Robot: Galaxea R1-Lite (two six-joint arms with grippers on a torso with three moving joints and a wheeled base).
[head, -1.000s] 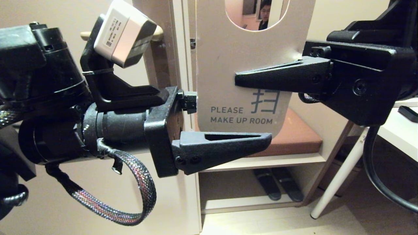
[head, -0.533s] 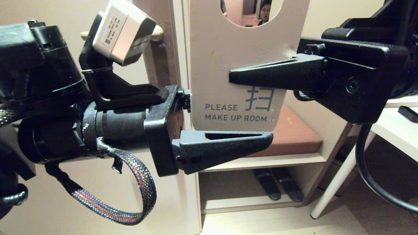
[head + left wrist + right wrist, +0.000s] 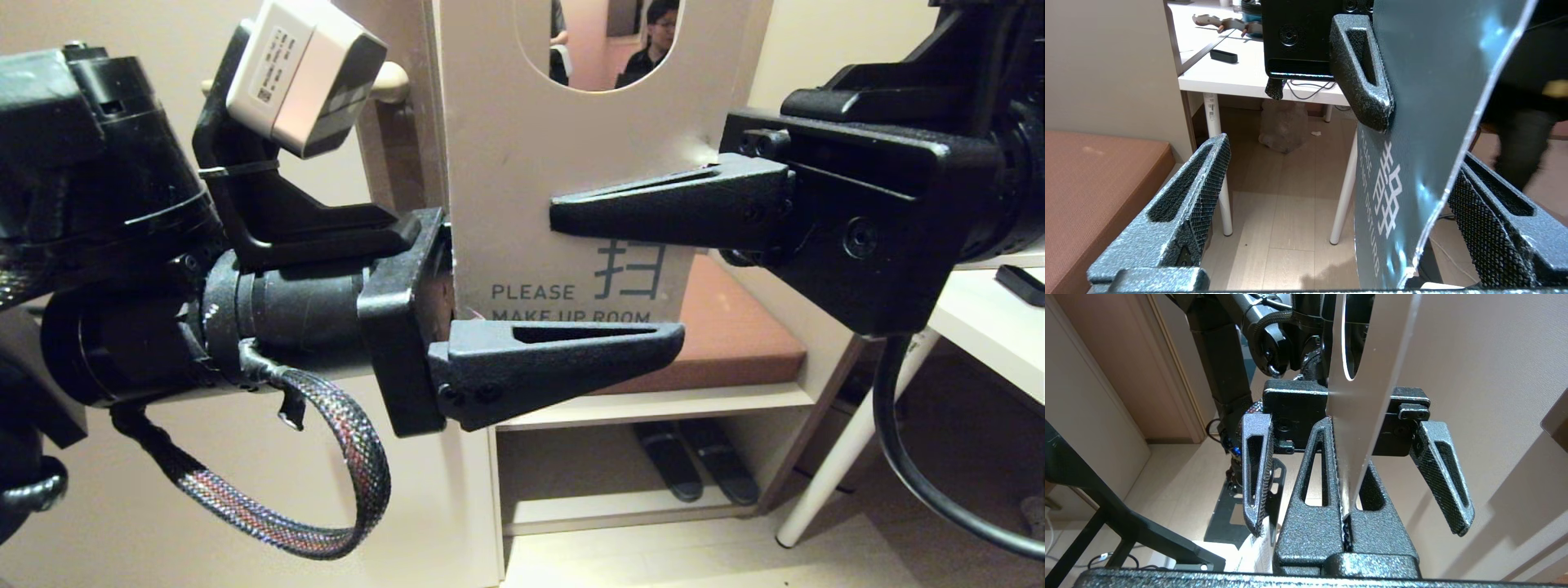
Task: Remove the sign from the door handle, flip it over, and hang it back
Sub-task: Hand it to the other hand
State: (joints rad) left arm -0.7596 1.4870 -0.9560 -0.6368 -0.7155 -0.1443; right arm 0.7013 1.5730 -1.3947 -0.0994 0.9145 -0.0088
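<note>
Your sign (image 3: 563, 163) hangs upright, long axis vertical, white face toward you, clamped at its right edge in the right claw (image 3: 571, 216); the left claw (image 3: 571, 359), jaws apart, straddles its lower end.

sign (image 3: 522, 204) between spread left hand (image 3: 1327, 212) fingers, door handle (image 3: 390, 80) blocked

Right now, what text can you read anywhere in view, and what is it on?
"PLEASE MAKE UP ROOM" plus a Chinese character: pale face of the sign, head view, second line partly hidden by the left gripper.
"...DISTURB" with Chinese characters: the sign's blue face, left wrist view; the rest unclear.
Sticker on the wrist camera: too small to read.
</note>
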